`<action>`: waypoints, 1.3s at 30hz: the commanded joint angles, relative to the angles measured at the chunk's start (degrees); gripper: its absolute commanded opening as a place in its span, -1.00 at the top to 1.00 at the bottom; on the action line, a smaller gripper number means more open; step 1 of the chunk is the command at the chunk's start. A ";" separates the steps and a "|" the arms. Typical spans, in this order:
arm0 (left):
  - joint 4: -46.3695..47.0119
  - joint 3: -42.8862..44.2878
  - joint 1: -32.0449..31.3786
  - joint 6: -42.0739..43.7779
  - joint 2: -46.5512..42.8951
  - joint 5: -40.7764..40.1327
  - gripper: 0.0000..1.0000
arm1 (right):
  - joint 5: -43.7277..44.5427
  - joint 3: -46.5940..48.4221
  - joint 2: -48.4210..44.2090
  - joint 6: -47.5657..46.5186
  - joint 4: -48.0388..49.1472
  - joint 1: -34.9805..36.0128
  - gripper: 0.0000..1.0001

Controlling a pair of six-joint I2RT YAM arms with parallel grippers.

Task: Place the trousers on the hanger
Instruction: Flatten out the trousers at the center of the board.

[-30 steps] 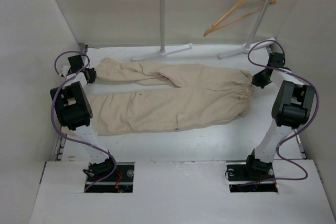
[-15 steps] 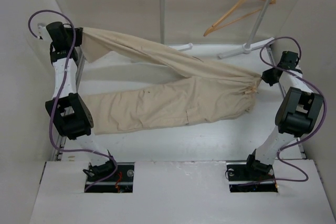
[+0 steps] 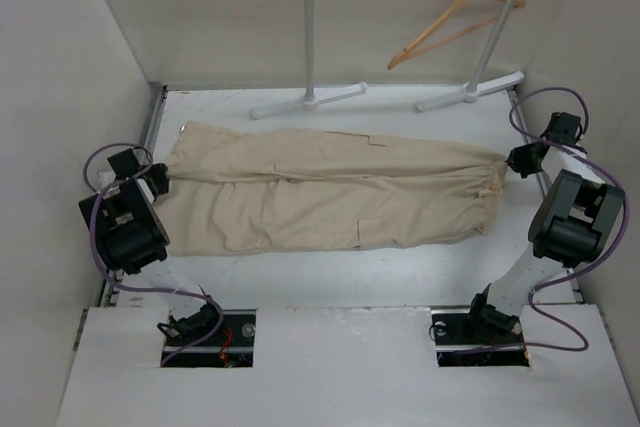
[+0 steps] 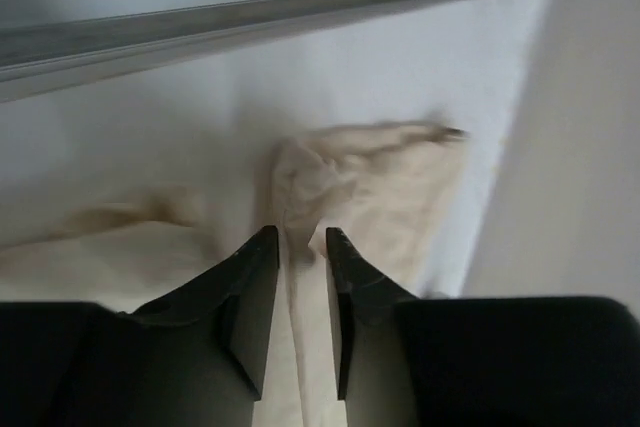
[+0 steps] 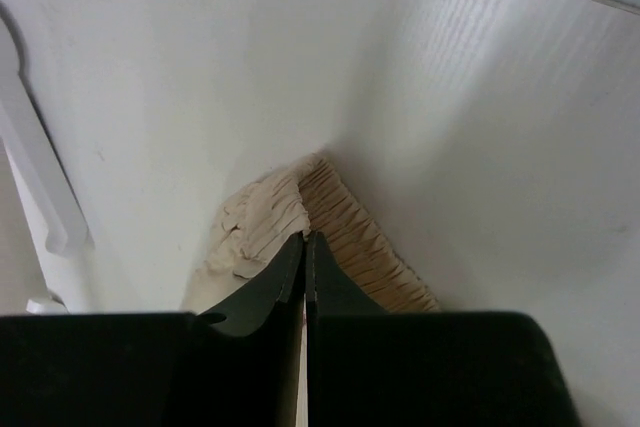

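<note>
The raised leg is down; trousers [image 3: 330, 187] lie folded mid-frame, left tool [image 4: 297, 237] slightly open, releasing cloth, right tool [image 5: 304, 239] closed, seemingly on waistband.

both arms, left arm [image 3: 125, 232] and right arm [image 3: 570, 222], are white tubular links with chunky black joint housings. a purple cable [image 3: 150, 288] loops along each. the left gripper [image 4: 297, 239] and right gripper [image 5: 305, 238] have smooth, black, tapered fingers.

Plain white walls [image 3: 60, 67] enclose a white table [image 3: 330, 277], a white clothes rack [image 3: 310, 37] standing at the back.
</note>
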 commanded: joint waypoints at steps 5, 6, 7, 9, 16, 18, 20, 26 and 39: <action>3.22 -0.31 2.52 -0.28 -7.40 0.29 0.08 | 2.52 3.72 -0.81 -0.56 -0.82 -0.13 0.25; 2.00 0.83 2.51 -0.19 -8.37 0.12 0.05 | 2.79 4.24 -1.07 -1.18 -1.00 -0.04 0.07; 0.94 2.32 2.08 0.25 -9.16 0.11 0.02 | 2.35 5.03 -1.25 -2.31 -1.26 0.57 -0.07; -0.82 4.78 -0.55 2.00 -10.13 -1.02 0.02 | 3.22 5.92 -2.65 -4.16 -2.32 2.58 -0.25; -13.21 5.95 -14.07 13.25 -14.87 -13.14 0.02 | 10.08 -1.89 -13.63 -8.56 -2.59 11.64 -0.47; -14.80 3.23 -19.69 14.48 -17.15 -15.52 0.02 | 10.96 -5.23 -16.70 -8.65 -2.24 14.62 -0.25; -15.42 0.94 -25.93 15.71 -18.56 -17.02 0.02 | 10.79 -7.87 -19.25 -9.00 -2.23 18.39 0.25; -20.60 -5.03 -40.97 15.54 -22.52 -19.74 0.09 | 7.72 -17.26 -25.85 -7.87 -3.38 33.07 0.54; -28.06 -28.06 -48.55 9.04 -34.46 -22.56 0.14 | 4.20 -27.56 -18.03 5.57 -1.62 56.81 0.67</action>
